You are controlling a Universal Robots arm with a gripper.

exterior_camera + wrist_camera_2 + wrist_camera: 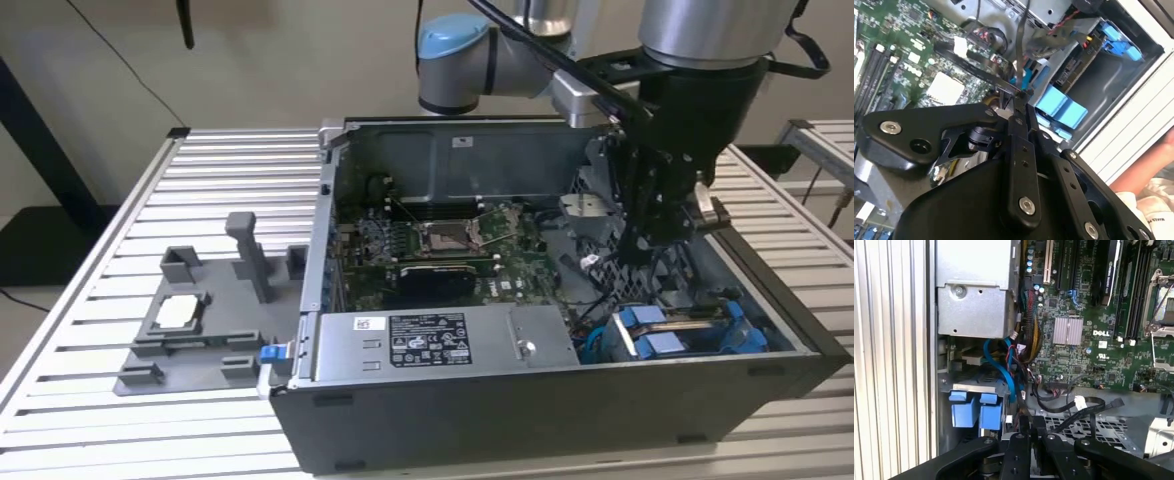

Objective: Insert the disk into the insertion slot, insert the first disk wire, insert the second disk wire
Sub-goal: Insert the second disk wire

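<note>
A robot arm reaches down into an open computer case (561, 420) standing on a slatted metal table (80, 300). Its black gripper (638, 243) hangs inside the case, above the perforated metal floor beside the green motherboard (441, 250). In the second wrist view the fingertips (1021, 95) are pinched together on a thin dark wire (1021, 45). The disk (681, 330), in its blue carrier, sits in the slot (601, 345) at the case's front corner, next to the grey power supply box (427, 340).
</note>
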